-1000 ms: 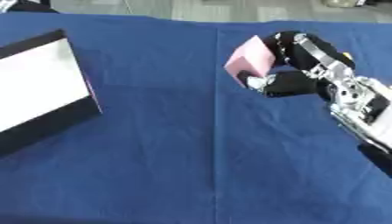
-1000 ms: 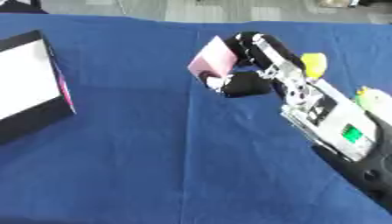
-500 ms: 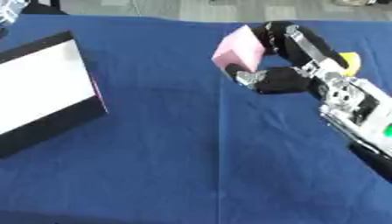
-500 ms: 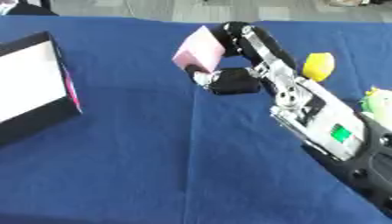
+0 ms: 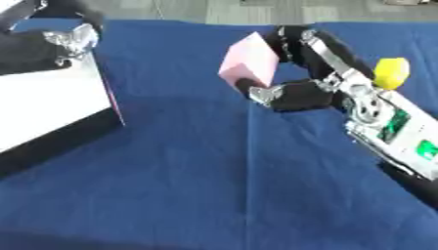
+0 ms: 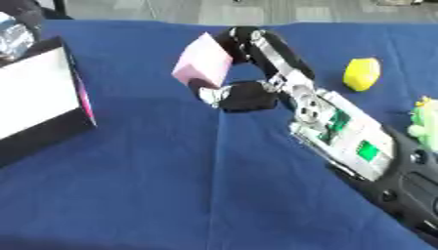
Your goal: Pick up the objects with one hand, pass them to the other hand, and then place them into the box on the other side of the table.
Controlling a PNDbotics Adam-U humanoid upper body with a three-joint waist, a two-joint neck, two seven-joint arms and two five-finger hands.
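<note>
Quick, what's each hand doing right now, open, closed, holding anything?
Right hand: closed on the pink block, held above the blue cloth.
Left hand: at the upper left by the box; fingers cannot be told.

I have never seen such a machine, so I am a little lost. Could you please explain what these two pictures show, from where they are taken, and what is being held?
Both pictures come from the two eyes of a camera in a robot's head, looking down at a table with a blue cloth. The black and silver arm from the right ends in the right hand; its fingers and thumb are curled round a pink block, held above the cloth. At the upper left, part of the left hand shows over a black box with a white inside. A yellow object and something green lie at the right.
</note>
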